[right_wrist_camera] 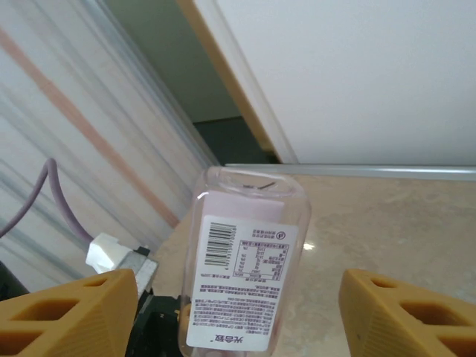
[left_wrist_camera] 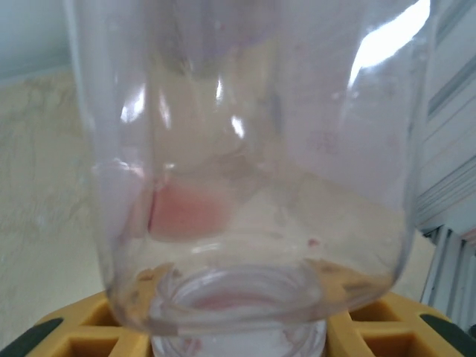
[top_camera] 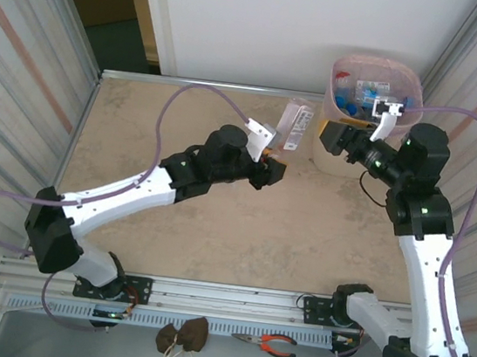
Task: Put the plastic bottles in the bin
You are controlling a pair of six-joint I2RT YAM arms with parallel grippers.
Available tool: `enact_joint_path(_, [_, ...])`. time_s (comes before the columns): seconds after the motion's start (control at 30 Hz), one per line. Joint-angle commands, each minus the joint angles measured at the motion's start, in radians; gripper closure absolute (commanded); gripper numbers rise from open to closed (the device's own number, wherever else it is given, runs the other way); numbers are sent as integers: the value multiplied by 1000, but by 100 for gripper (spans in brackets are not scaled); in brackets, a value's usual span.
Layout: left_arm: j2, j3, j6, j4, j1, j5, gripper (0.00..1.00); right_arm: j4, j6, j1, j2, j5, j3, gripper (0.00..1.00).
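Left pincer (top_camera: 268,153) clamped on a clear bottle (top_camera: 296,125) at its neck, held aloft near the table's (top_camera: 171,222) far edge; right pincer (top_camera: 327,137) gapes empty beside it. Bin (top_camera: 378,64) in the far right corner already holds several bottles (top_camera: 359,98); this one is not yet in, and the right pincer looks to sit partly in its way

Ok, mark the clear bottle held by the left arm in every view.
Top external: clear bottle upper middle, just left of the bin.
Left wrist: clear bottle close up at centre, neck downward.
Right wrist: clear bottle lower centre, label facing the camera.
Shared landmark: the beige table.
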Motion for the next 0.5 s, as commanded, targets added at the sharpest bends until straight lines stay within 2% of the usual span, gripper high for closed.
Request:
enact_joint_path(0.0, [-42,25,85,55,0,80,78,48,31,50,14,26,-1,23])
enact_joint_path(0.27, [-48,52,87,40,0,101,79,68,66,122,87,28,24,10])
enact_joint_path(0.47, [-42,52,83,47,0,109,79,71,79,170,126,51,32,7])
